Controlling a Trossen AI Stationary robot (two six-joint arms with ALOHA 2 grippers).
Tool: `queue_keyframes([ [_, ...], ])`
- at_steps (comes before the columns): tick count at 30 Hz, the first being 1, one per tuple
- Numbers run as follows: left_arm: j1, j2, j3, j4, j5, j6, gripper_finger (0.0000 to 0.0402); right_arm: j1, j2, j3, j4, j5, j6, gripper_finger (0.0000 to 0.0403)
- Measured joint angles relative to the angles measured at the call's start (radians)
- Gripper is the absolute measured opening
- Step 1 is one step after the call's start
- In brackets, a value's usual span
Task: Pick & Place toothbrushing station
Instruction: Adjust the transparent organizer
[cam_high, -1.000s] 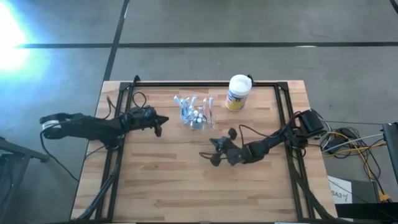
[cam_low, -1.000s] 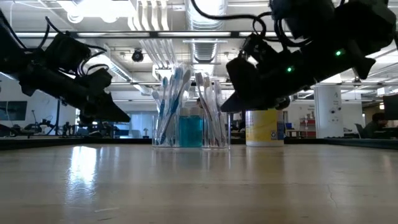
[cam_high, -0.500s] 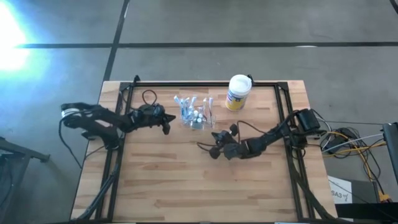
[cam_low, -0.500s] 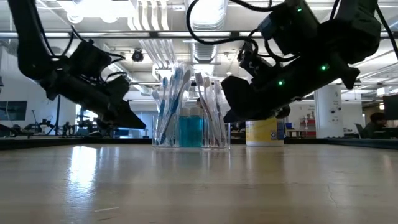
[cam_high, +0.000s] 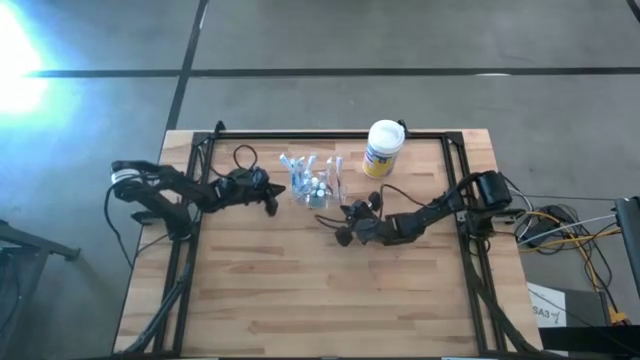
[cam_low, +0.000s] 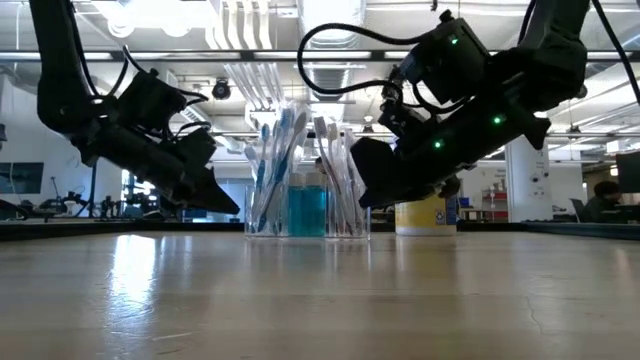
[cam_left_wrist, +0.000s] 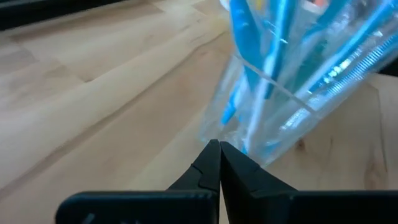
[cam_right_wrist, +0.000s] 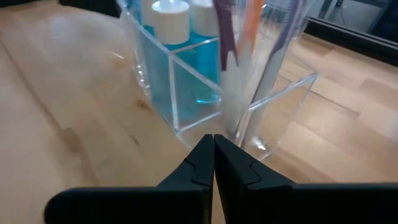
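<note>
The toothbrushing station is a clear plastic holder with toothbrushes and blue-filled bottles. It stands on its base on the wooden table, at the middle toward the far edge, and shows in the low view as the station. My left gripper is shut, its tip low beside the station's left side. My right gripper is shut too, its tip at the station's near right corner. My left gripper's shut tip stands right at the lower edge of the holder's left wall, coming slanting down from the table's left; whether it touches I cannot tell. My right gripper's shut tip stands at the holder's bottom corner, slanting down from the right; whether it touches I cannot tell.
A white canister with a yellow and blue label stands to the far right of the station. A black frame runs along the table's far edge and both sides. Bare wood fills the near half of the table.
My left gripper has moved toward the table's right edge, up to the station's left side. My right gripper has moved toward the far edge, up to the station's near right corner. Both stayed shut. The station has not moved.
</note>
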Motion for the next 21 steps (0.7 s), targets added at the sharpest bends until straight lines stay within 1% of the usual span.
queue_keyframes([
  [11, -0.068, 0.014, 0.018, -0.001, 0.000, 0.001, 0.0005, -0.073, 0.000, -0.003, 0.000, -0.052, -0.001, 0.0008],
  [21, -0.073, 0.014, 0.020, -0.005, -0.002, 0.002, 0.0003, -0.101, 0.000, -0.004, 0.000, -0.068, -0.012, 0.0008],
])
